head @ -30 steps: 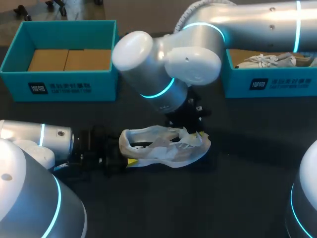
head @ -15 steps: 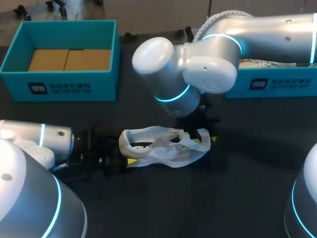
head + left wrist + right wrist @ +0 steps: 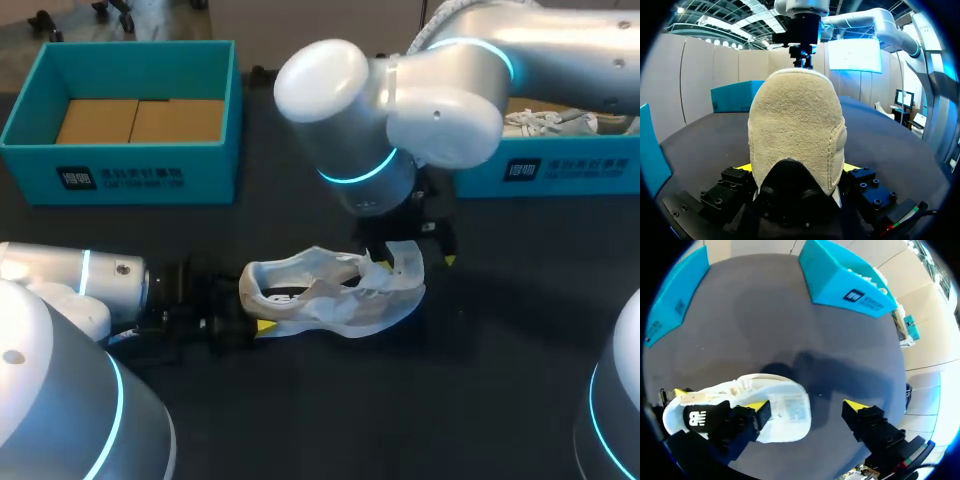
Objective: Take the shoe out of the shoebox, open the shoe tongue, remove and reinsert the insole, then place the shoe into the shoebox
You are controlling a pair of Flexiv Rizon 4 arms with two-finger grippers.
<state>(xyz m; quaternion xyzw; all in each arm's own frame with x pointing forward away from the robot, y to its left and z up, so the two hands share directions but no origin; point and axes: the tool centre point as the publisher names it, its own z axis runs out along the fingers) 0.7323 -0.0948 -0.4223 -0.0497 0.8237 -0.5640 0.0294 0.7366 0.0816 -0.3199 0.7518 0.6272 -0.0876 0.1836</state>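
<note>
A white shoe [image 3: 330, 295] stands upright on the dark table [image 3: 500, 330], heel toward my left arm. My left gripper [image 3: 252, 326] stands at the heel. In the left wrist view the suede heel [image 3: 795, 130] fills the gap, both yellow tips pressed against its sides. My right gripper [image 3: 410, 252] hangs open just above the toe end, where the tongue [image 3: 405, 262] is folded up. In the right wrist view one yellow fingertip [image 3: 758, 406] sits over the tongue's labelled underside [image 3: 792, 411] and the other [image 3: 856, 405] is out over bare table.
A teal shoebox [image 3: 120, 175] with cardboard inserts stands at the back left. Another teal shoebox [image 3: 545, 170] at the back right holds a second shoe [image 3: 550, 122]. My right arm's large elbow [image 3: 400, 100] hangs over the table's middle.
My right gripper has opened, let go of the tongue and drawn up and to the right. The tongue now stands higher. My left arm and the shoe have kept still.
</note>
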